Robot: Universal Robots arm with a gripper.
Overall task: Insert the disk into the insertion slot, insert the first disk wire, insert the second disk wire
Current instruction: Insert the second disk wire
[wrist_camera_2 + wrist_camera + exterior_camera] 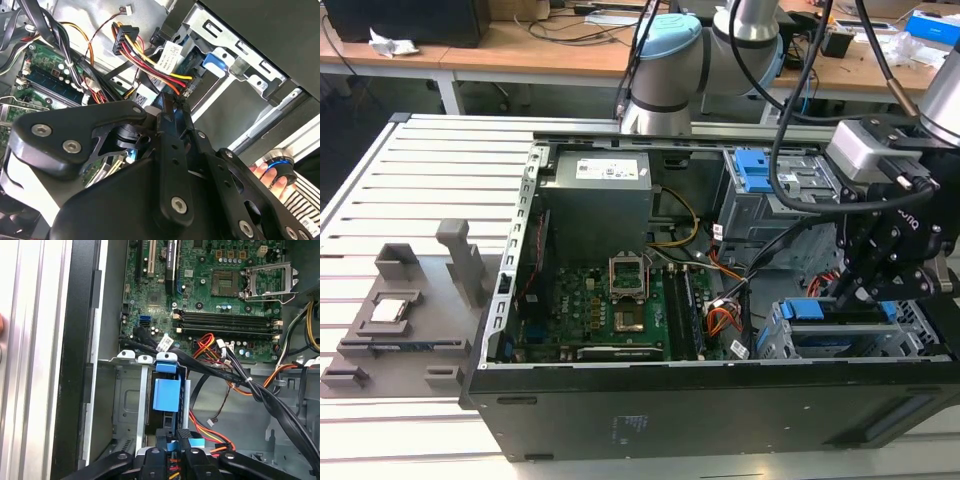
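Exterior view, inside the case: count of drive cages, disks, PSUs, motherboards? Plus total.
Drive cages: 2 (insertion slot, taller cage)
Disk: 1, sitting in the insertion slot
PSU: 1
Motherboard: 1
Total: 5

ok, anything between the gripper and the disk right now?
Nothing visible. The gripper hangs directly over the blue carrier of the disk, which sits in the insertion slot. The black cable bundle runs past the cage's end, not between them.
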